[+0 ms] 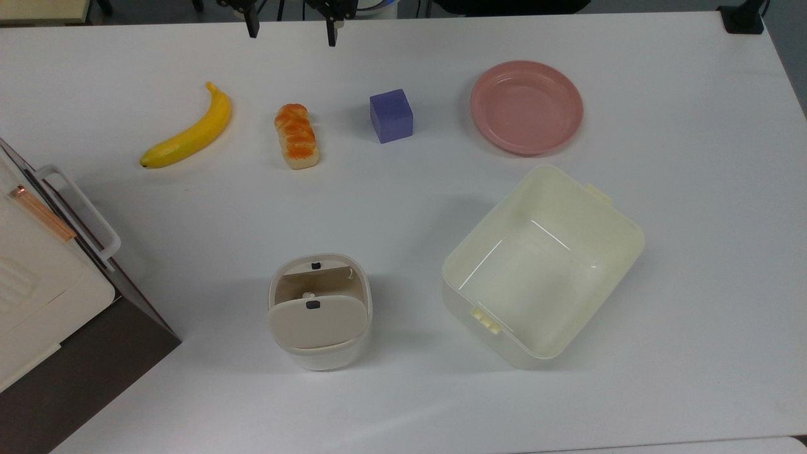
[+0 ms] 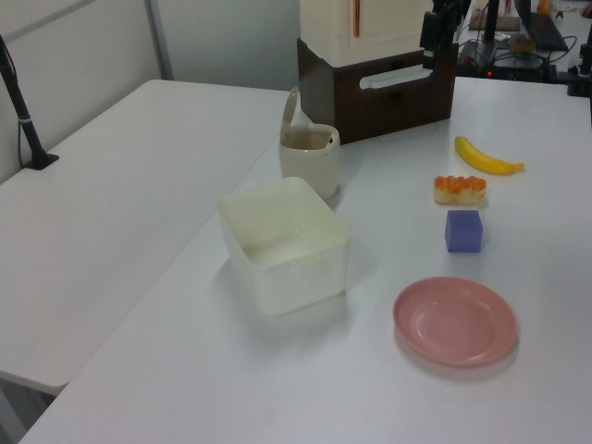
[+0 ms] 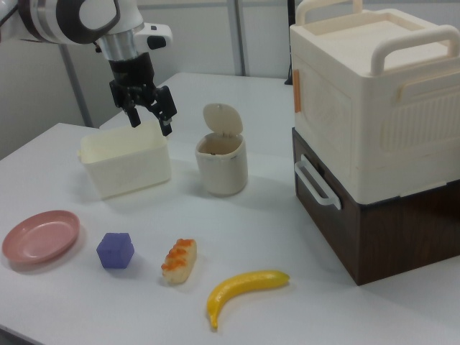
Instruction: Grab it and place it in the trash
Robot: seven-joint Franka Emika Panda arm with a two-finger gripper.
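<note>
The gripper (image 3: 149, 117) is held high above the desk's (image 1: 403, 391) far edge, jaws spread and empty; the rounded-square trash (image 1: 319, 313) is smooth plastic.

Robotics lab bench: plain white surface (image 1: 662, 94), Franka arm (image 3: 86, 18) mounted at the edge, toy props laid out (banana (image 1: 189, 132), purple cube (image 1: 391, 115), pink plate (image 1: 526, 107)), cabling and electronics behind (image 2: 518, 42).

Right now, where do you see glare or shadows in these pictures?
In the top view, thin bright glints streak the floor of the pale-yellow tub, and soft shadows fall beside the trash bin and purple cube. In the right view, the table looks evenly lit, with faint shadows under the banana.
</note>
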